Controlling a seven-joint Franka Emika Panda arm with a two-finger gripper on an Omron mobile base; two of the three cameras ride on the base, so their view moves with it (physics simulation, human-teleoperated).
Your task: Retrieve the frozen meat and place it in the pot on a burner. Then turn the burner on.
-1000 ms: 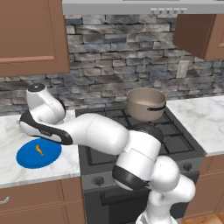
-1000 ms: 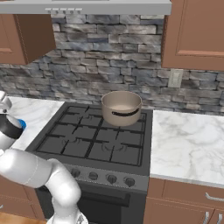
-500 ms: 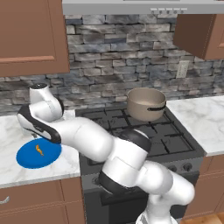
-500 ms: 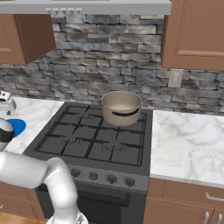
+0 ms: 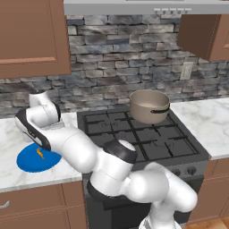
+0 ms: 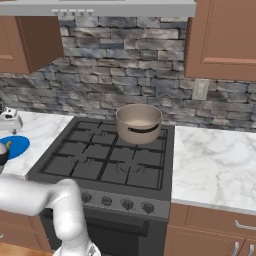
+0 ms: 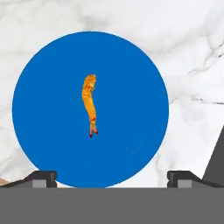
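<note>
The frozen meat (image 7: 89, 103) is a small orange shrimp-shaped piece lying on a flat round blue plate (image 7: 43, 109) on the marble counter. My gripper (image 7: 111, 179) hangs open straight above the plate, both fingertips wide apart and touching nothing. In the left base view the plate (image 5: 27, 162) with the meat (image 5: 40, 154) lies left of the stove, under my hand (image 5: 33, 130). The tan pot (image 5: 150, 106) stands on the stove's back right burner, far from the gripper, and also shows in the right base view as the pot (image 6: 139, 123).
The black gas stove (image 6: 100, 160) carries a row of knobs (image 6: 106, 201) along its front. Wooden wall cabinets (image 5: 31, 36) hang above the left counter. My own white arm (image 5: 103, 165) stretches across in front of the stove. Marble counter (image 6: 215, 165) lies right of the stove.
The arm has swung lower and further left, bringing the hand over the blue plate. The gripper stayed open. Pot, plate and meat have not moved.
</note>
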